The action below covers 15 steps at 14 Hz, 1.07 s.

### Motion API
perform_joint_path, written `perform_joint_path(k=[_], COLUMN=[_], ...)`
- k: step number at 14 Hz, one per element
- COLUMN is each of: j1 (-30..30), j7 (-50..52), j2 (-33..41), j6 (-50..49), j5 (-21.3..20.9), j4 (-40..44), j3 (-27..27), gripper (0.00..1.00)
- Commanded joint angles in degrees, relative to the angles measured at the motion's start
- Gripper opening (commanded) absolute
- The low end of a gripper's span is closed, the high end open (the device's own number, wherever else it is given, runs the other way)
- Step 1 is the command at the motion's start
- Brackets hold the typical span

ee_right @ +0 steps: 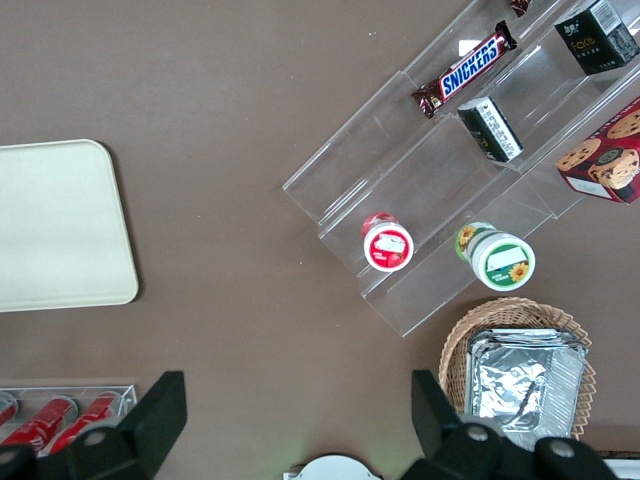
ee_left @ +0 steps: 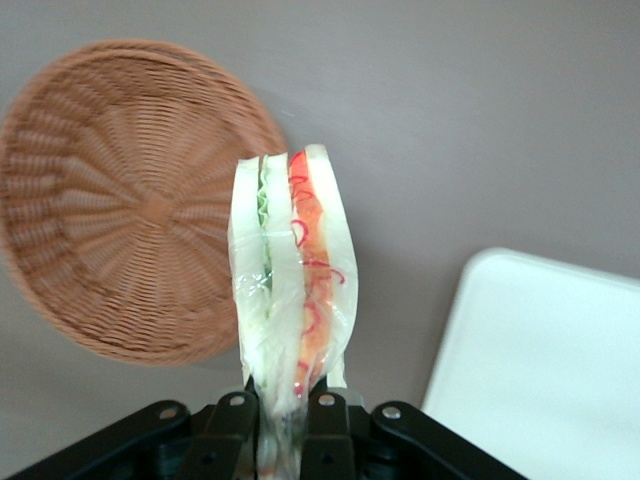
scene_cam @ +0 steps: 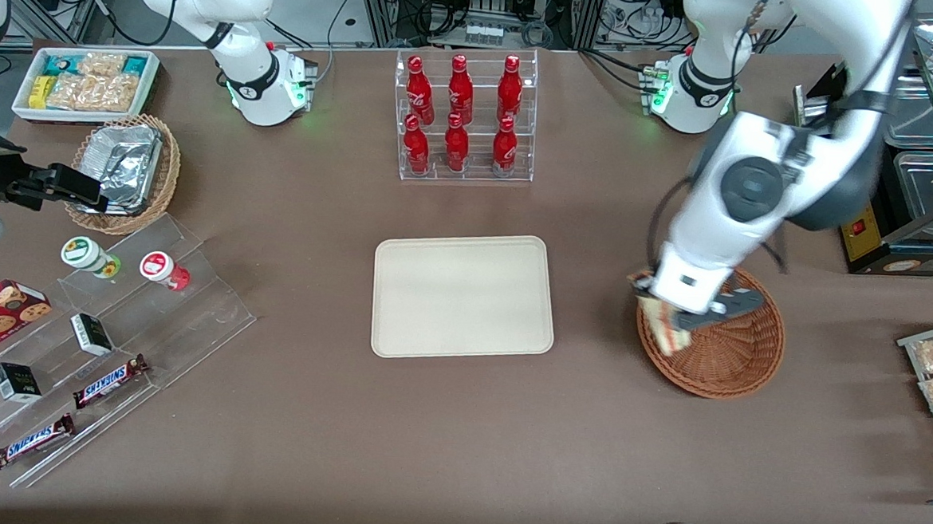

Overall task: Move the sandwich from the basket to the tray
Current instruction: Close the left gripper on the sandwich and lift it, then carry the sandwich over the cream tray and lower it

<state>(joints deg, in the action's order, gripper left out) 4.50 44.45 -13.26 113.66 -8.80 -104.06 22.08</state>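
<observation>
the sandwich (ee_left: 290, 280) hangs pinched by one narrow wrapped end in the gripper (ee_left: 283, 405), fingers closed on it, raised over the basket (ee_left: 120, 210) rim. the slick wrap could slip or swing loose before the tray (scene_cam: 463, 295), dropping it on the table.

The gripper (scene_cam: 691, 318) holds the sandwich (ee_left: 291, 280) above the basket (scene_cam: 729, 352) rim — tray (scene_cam: 462, 296) beside, toward the parked arm's end.
</observation>
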Motion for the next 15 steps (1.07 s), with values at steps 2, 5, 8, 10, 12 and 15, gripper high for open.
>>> perform_joint_path(k=[2,5,8,10,12,15], j1=[10.85,17.19,20.98,22.74,24.84,26.0], j7=[1.51,4.31,6.7,6.88,7.32,9.07], j2=[-7.72,-14.15,-17.84,-20.92,-23.12,-26.63], j6=[-1.33,-1.07,-0.02,4.97,9.46,13.24], j5=[-1.75,-1.84,-1.66,-1.57,-1.75,-4.02], j4=[9.1,16.15,19.06,19.77,19.77,19.86], j3=[-0.28,-0.37,-0.37,-0.37,-0.54,-0.81], gripper=[0.0,0.0,0.0,0.0,0.0,0.0])
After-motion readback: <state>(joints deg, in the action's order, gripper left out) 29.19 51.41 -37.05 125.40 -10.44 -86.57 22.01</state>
